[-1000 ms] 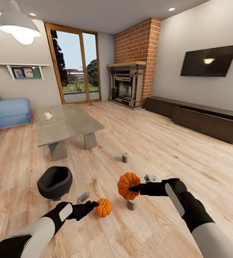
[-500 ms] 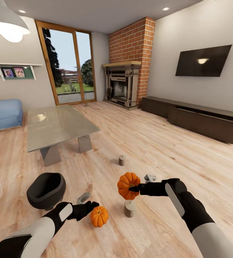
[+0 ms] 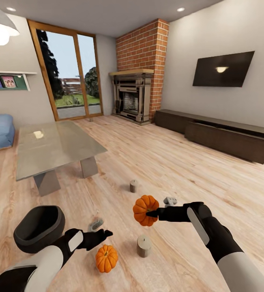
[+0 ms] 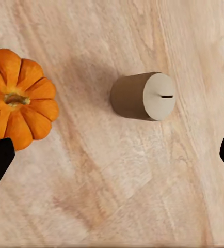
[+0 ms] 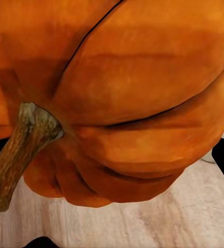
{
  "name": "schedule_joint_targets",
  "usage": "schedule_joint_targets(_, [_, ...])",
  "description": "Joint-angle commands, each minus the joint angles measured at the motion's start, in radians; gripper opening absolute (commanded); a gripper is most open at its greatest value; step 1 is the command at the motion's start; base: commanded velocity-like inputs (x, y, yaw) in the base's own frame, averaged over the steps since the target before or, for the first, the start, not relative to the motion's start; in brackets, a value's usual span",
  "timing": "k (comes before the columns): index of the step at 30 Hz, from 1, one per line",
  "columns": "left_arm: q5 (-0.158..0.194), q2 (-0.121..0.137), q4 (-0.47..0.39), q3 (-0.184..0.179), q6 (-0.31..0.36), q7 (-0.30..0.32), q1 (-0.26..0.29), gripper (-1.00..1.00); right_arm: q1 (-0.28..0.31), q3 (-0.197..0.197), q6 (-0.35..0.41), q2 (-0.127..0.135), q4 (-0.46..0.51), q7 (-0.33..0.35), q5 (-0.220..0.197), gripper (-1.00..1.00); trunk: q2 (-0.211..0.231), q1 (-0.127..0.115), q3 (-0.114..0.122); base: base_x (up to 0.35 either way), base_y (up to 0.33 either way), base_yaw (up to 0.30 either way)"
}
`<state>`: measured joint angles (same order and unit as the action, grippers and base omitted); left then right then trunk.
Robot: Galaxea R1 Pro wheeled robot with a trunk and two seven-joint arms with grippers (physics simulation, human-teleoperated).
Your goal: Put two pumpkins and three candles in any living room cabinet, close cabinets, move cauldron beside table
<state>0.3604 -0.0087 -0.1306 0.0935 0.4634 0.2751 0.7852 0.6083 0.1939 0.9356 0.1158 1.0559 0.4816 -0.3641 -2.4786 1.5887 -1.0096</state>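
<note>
Camera's swung right w/ the base since a sec ago, so floor items slid left and down in frame; right arm unchanged. L to R: cauldron (image 3: 37, 228) on floor near table (image 3: 54, 146). Left gripper (image 3: 104, 233) spread wide, empty, above floor pumpkin (image 3: 106, 258) and near candle (image 3: 144, 245). Far candle (image 3: 134, 185) further off. Right gripper (image 3: 149, 213) pinching held pumpkin (image 3: 144, 209) clear of floor, probably carrying it to cabinet (image 3: 229, 138), fronts look shut.
</note>
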Motion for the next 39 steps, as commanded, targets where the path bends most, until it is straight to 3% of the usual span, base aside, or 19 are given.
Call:
schedule_joint_targets(1, [-0.02, 0.0, -0.001, 0.009, 0.007, 0.0, 0.0, 1.0, 0.001, 0.001, 0.002, 0.001, 0.001, 0.002, 0.003, -1.0, -0.007, 0.004, -0.004, 0.005, 0.0, -0.001])
schedule_joint_targets(7, [-0.059, 0.0, 0.0, 0.009, 0.007, 0.0, 0.0, 1.0, 0.001, -0.001, 0.0, 0.001, 0.001, 0.002, 0.003, -1.0, -0.022, 0.013, -0.026, 0.001, 0.0, 0.0])
schedule_joint_targets(23, [-0.057, -0.001, 0.0, 0.015, 0.003, 0.005, 0.0, 1.0, 0.001, 0.001, 0.0, 0.001, 0.001, 0.002, 0.002, -1.0, -0.026, 0.02, -0.088, 0.0, 0.0, 0.0])
schedule_joint_targets(26, [-0.05, 0.0, 0.0, 0.021, 0.002, 0.007, 0.0, 1.0, 0.001, 0.001, 0.0, 0.001, 0.001, 0.002, 0.002, -1.0, -0.027, 0.022, -0.099, 0.0, 0.0, 0.0])
schedule_joint_targets(33, [0.006, 0.002, 0.0, 0.045, -0.02, 0.011, 0.0, 1.0, 0.001, 0.001, 0.0, 0.001, 0.001, 0.002, 0.002, -1.0, -0.028, 0.025, -0.126, 0.0, 0.0, 0.0])
schedule_joint_targets(39, [0.013, 0.003, 0.0, 0.046, -0.033, 0.01, 0.0, 1.0, 0.001, 0.001, 0.0, 0.001, 0.001, 0.001, 0.002, -1.0, -0.03, 0.027, -0.15, 0.0, 0.0, 0.0])
